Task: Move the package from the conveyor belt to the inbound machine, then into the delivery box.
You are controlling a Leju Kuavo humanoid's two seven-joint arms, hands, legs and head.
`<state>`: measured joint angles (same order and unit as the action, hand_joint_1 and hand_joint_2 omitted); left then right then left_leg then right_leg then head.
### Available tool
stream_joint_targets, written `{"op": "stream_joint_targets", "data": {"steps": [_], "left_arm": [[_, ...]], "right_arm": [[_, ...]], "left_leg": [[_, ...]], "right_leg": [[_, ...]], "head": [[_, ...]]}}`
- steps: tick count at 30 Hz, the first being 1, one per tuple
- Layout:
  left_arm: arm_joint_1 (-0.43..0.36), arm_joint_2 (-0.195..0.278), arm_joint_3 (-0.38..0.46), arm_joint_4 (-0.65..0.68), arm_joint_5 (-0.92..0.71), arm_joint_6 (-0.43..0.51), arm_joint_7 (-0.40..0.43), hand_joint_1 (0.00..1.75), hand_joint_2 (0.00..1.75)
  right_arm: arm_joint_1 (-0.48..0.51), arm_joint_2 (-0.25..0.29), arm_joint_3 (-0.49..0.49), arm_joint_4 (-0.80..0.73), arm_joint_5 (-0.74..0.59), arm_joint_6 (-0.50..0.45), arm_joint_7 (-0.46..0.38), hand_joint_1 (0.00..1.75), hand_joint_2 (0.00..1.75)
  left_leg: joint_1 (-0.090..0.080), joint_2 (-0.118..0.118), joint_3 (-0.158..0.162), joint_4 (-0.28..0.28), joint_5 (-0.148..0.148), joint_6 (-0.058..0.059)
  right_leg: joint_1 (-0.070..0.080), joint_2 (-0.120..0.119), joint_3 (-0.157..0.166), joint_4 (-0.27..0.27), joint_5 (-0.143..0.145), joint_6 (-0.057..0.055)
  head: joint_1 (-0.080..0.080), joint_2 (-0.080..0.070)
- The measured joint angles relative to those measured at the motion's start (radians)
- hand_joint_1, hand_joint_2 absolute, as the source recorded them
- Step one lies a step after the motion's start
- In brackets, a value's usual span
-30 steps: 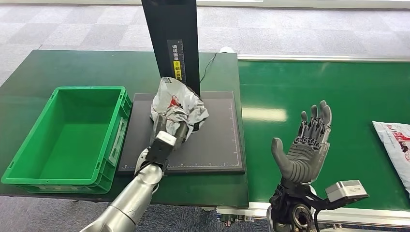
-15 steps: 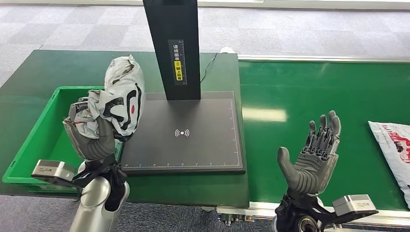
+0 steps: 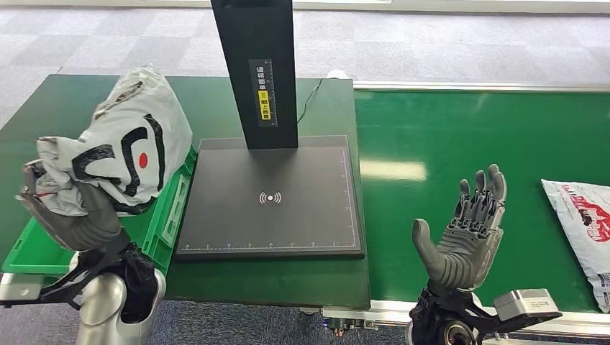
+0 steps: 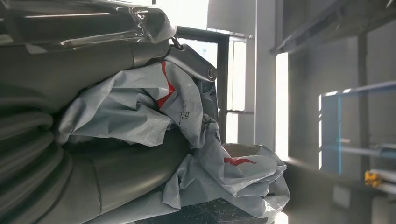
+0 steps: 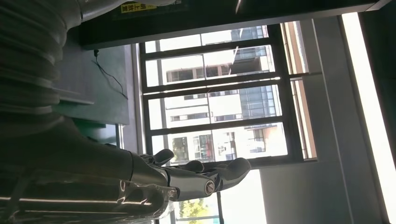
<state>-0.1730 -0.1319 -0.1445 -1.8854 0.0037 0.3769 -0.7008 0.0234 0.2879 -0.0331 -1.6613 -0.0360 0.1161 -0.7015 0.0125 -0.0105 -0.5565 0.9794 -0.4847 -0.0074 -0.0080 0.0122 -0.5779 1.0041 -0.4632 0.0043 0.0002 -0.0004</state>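
At the near left edge of the head view, the left hand (image 3: 72, 219) is raised with its fingers closed around the lower, bunched end of a crumpled grey package (image 3: 119, 147), a soft plastic mailer bag with black and red print. The bag stands up out of the grip and hangs above the green delivery box (image 3: 162, 215), hiding most of the box; it is clear of the table (image 3: 208, 100). In the left wrist view the same package (image 4: 196, 135) is wrinkled between the thick grey thumb and the darker fingers (image 4: 187, 56), with red marks showing on the plastic.

At the near right, the right hand (image 3: 460, 230) is held up palm-open over the near edge of the conveyor belt (image 3: 467, 122), fingers spread and holding nothing. The right wrist view shows its fingers (image 5: 201, 175) extended against bright windows.

Between the two hands lies the inbound machine (image 3: 270, 198), a flat black scan plate with a small white wireless symbol at its middle and a ruler scale along its front edge. A black upright post (image 3: 255, 65) rises from its far side and carries a yellow-and-white label, whose text is probably a scanning instruction, though it is too small to read.

At the right border, a second grey mailer bag (image 3: 586, 219) with red print lies flat on the belt.
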Motion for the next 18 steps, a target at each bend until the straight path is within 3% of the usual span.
{"op": "stream_joint_targets", "data": {"steps": [4, 8, 12, 18], "left_arm": [[0.004, -0.020, 0.110, -0.021, 0.039, -0.069, 0.000, 1.75, 1.75], [-0.014, -0.035, 0.286, 0.010, 0.036, -0.090, 0.000, 1.75, 1.75], [-0.039, -0.017, 0.426, 0.091, 0.000, -0.004, 0.000, 1.75, 1.75], [-0.060, 0.053, 0.516, 0.273, -0.053, 0.086, 0.001, 1.75, 1.75]], "right_arm": [[0.000, 0.002, -0.004, 0.000, 0.001, 0.001, 0.000, 0.00, 1.75], [0.000, 0.003, -0.006, 0.001, 0.001, 0.005, 0.000, 0.00, 1.75], [-0.001, 0.007, -0.006, 0.003, 0.003, 0.007, 0.000, 0.00, 1.75], [-0.002, 0.007, -0.006, 0.012, -0.003, 0.008, 0.000, 0.00, 1.75]], "left_leg": [[0.000, 0.000, 0.000, 0.000, 0.000, 0.000], [0.000, 0.000, 0.001, 0.000, 0.000, 0.000], [0.000, 0.000, 0.001, 0.000, 0.000, 0.000], [0.000, 0.000, 0.001, 0.000, 0.000, 0.000]], "right_leg": [[0.000, 0.000, 0.000, 0.000, 0.000, 0.000], [0.000, 0.000, 0.000, 0.000, 0.000, 0.000], [0.000, 0.000, 0.001, 0.000, 0.000, 0.000], [0.000, 0.000, 0.001, 0.000, 0.000, 0.000]], "head": [[0.000, 0.000], [0.000, 0.000], [0.000, 0.000], [0.001, 0.000]]}}
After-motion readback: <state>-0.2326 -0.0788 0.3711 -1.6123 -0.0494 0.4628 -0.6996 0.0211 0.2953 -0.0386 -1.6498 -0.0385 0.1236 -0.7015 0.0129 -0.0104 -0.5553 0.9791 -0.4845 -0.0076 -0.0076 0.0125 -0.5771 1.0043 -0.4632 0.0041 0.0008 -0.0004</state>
